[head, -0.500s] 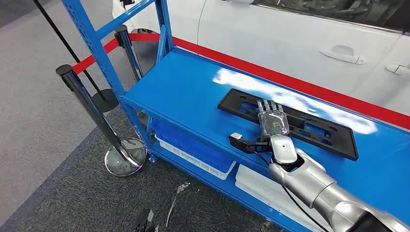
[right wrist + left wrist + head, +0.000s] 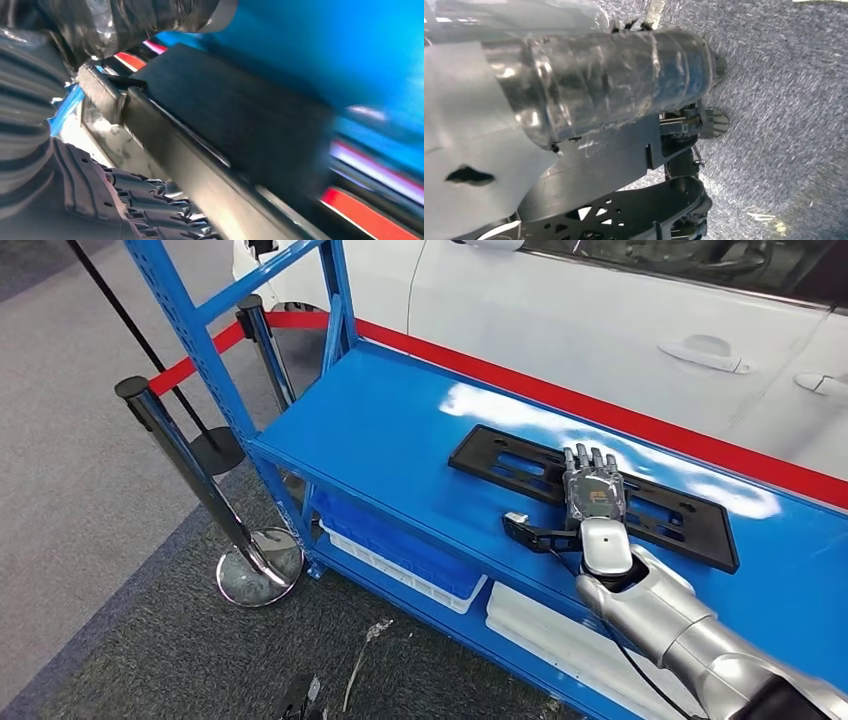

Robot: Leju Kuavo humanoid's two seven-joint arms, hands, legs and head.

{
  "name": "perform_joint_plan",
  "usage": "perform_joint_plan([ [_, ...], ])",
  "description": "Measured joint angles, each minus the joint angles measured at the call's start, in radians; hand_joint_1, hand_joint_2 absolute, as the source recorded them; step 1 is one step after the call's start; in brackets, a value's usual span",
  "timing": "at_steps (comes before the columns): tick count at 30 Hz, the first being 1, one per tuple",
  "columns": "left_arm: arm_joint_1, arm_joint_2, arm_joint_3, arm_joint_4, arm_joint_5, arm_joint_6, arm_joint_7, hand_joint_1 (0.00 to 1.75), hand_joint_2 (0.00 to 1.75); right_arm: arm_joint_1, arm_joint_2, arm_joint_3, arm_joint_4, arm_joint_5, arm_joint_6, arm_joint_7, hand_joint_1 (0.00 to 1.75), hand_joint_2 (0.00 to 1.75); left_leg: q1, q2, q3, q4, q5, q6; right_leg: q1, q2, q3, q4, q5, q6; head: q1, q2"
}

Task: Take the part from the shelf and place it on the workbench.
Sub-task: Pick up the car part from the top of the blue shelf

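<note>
Blue metal shelf (image 2: 380, 430), glossy top level: one long black slotted part (image 2: 520, 462) lying flat, directly beneath the right hand's fingers (image 2: 590, 462) and extending past them to both sides. Lower level: a blue bin (image 2: 390, 540) and a white tray (image 2: 550, 635). Grey carpeted floor (image 2: 120, 640) beneath.

car workshop or showroom floor: white car (image 2: 600, 330) parked behind a red barrier belt (image 2: 620, 410), chrome stanchion posts (image 2: 190, 480), blue steel shelf rack (image 2: 380, 430), grey carpet floor (image 2: 80, 440).
</note>
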Motion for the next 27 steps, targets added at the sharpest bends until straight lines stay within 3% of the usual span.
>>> perform_joint_plan([
  [2,0.0,0.0,0.0,0.0,0.001,0.002,0.0,0.0,0.0,-0.002,-0.005,-0.001,0.002,0.009,0.009,0.017,0.0,1.75,0.002,0.0,-0.016,0.04,-0.029,-0.011,-0.004,-0.001,0.003,-0.004,0.002,-0.009,-0.004,0.0],
  [5,0.0,0.0,-0.001,0.0,0.002,0.004,0.001,0.0,0.0,-0.001,-0.014,-0.003,0.008,0.014,0.022,0.034,0.0,1.75,0.007,0.001,-0.095,0.216,-0.116,-0.024,-0.004,-0.002,0.004,-0.005,0.002,-0.015,-0.009,0.0],
  [6,0.001,0.0,-0.001,0.0,0.003,0.004,0.001,0.0,0.0,0.002,-0.018,-0.005,0.01,0.013,0.026,0.037,0.0,1.75,0.008,0.001,-0.117,0.262,-0.128,-0.026,-0.004,-0.002,0.004,-0.005,0.003,-0.015,-0.009,0.0],
  [7,0.001,0.0,-0.001,0.0,0.004,0.005,0.002,0.0,0.0,0.004,-0.022,-0.006,0.012,0.012,0.03,0.039,0.0,1.75,0.008,0.001,-0.123,0.276,-0.123,-0.026,-0.003,-0.002,0.005,-0.005,0.003,-0.015,-0.009,0.0],
  [8,0.001,0.0,-0.001,0.0,0.006,0.006,0.002,0.0,0.0,0.006,-0.027,-0.007,0.013,0.011,0.033,0.039,0.0,1.75,0.009,0.001,-0.108,0.248,-0.098,-0.024,-0.003,-0.001,0.006,-0.005,0.003,-0.015,-0.009,0.0],
  [10,0.002,0.0,-0.001,0.0,0.009,0.007,0.002,0.0,0.0,0.008,-0.034,-0.01,0.014,0.01,0.04,0.041,0.83,1.75,0.008,0.001,-0.039,0.113,-0.035,-0.016,-0.003,0.001,0.009,-0.005,0.003,-0.014,-0.009,0.0],
  [12,0.002,0.0,-0.001,0.0,0.011,0.008,0.001,0.0,0.0,0.01,-0.043,-0.012,0.014,0.01,0.049,0.043,1.7,1.75,0.004,0.0,0.01,0.012,-0.007,-0.007,0.0,0.002,0.008,-0.006,0.005,-0.007,-0.009,0.0],
  [15,0.003,0.0,-0.001,0.0,0.012,0.009,-0.001,0.0,0.0,0.019,-0.055,-0.014,0.015,0.009,0.063,0.045,1.75,1.75,0.0,0.0,0.019,-0.012,-0.002,0.006,0.0,0.003,0.006,-0.013,0.011,0.011,-0.008,0.0],
  [17,0.002,-0.001,-0.001,0.0,0.012,0.011,-0.004,0.0,0.0,0.025,-0.063,-0.015,0.015,0.006,0.076,0.046,1.74,1.75,0.003,0.001,0.024,-0.026,0.009,0.018,-0.001,0.002,-0.005,0.011,-0.008,0.02,-0.007,0.0],
  [20,0.0,-0.003,-0.001,0.0,0.012,0.015,-0.01,0.0,0.0,0.035,-0.071,-0.019,0.015,-0.009,0.115,0.046,1.74,1.75,0.005,0.002,0.023,-0.034,0.017,0.028,-0.002,0.001,-0.084,0.184,-0.097,0.027,-0.002,0.0],
  [22,0.001,-0.004,-0.001,0.0,0.011,0.021,-0.014,0.0,0.0,0.047,-0.072,-0.022,0.015,-0.021,0.14,0.045,1.75,1.75,0.005,0.003,0.022,-0.033,0.017,0.029,-0.004,0.001,-0.118,0.259,-0.115,0.031,-0.001,0.0],
  [23,0.002,-0.004,-0.001,0.0,0.011,0.025,-0.017,0.0,0.0,0.05,-0.073,-0.023,0.014,-0.025,0.148,0.045,1.75,1.75,0.006,0.003,0.022,-0.031,0.016,0.028,-0.005,0.0,-0.109,0.243,-0.098,0.033,-0.001,0.0],
  [25,0.001,-0.004,-0.002,0.0,0.01,0.036,-0.021,0.0,0.0,0.052,-0.075,-0.026,0.013,-0.03,0.154,0.045,1.75,1.75,0.007,0.002,0.022,-0.023,0.011,0.024,-0.01,-0.002,-0.045,0.118,-0.04,0.034,-0.001,0.0],
  [27,-0.001,-0.004,-0.002,0.0,0.007,0.065,-0.027,0.0,0.0,0.05,-0.078,-0.032,0.009,-0.034,0.155,0.045,1.75,1.75,0.004,-0.001,0.016,-0.009,0.003,0.015,-0.01,-0.002,0.01,0.014,-0.009,0.029,-0.002,0.0],
])
